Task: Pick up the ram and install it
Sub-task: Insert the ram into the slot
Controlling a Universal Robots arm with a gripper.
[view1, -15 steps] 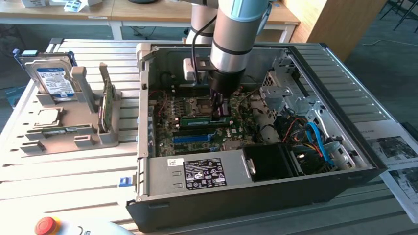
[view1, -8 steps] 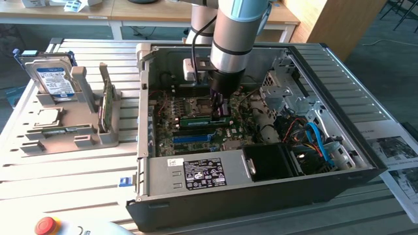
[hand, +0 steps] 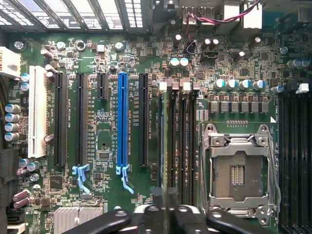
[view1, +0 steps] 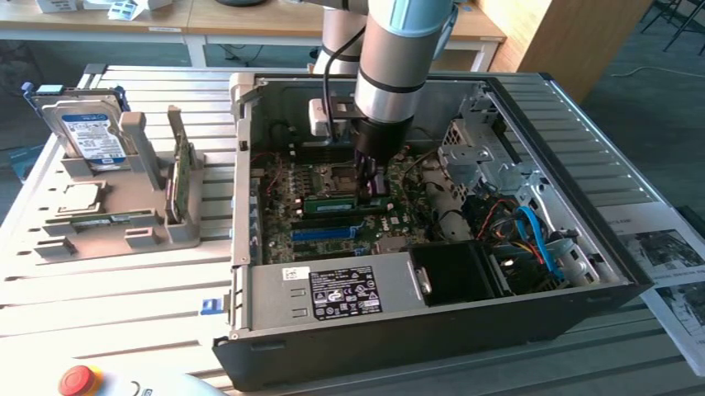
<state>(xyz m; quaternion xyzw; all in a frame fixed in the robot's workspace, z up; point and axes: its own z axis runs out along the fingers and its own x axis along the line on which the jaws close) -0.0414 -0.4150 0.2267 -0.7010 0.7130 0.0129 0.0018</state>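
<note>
Surface [view1: 132, 280]: slatted metal, running under everything.

At the exterior view's left, a gray holder tray [view1: 111, 239] is sitting on it. A silver hard drive [view1: 91, 136] with a blue-white label is standing upright at the tray's upper end. Just to its right, a narrower green card [view1: 177, 181] is standing on edge. In the lower left corner of that view, a red button [view1: 78, 379] is showing.

Moving toward the centre, you are looking into an open computer case [view1: 441, 346] lying on its side, with the motherboard [view1: 289, 194] facing up. The arm [view1: 397, 49] is coming down from the top centre of the frame into the case. Its claw [view1: 372, 183] is sitting low over the board, clenched on the ram [view1: 330, 203]. The ram is standing on its long edge at the memory slots in the middle of the case, and you cannot tell whether it is seated all the way.

In the wrist view, the ram is showing edge-on as a thin line between the dark fingers [hand: 112, 220]. It is lying along the black memory slots, between the blue expansion slot [hand: 122, 122] and the metal-framed processor socket [hand: 239, 170].

Below the board in the exterior view, the power supply [view1: 330, 293] is showing its black label. Further right, blue cables [view1: 534, 231] are curling inside the case. At the exterior view's right edge, printed sheets [view1: 672, 264] are lying on the surface.
</note>
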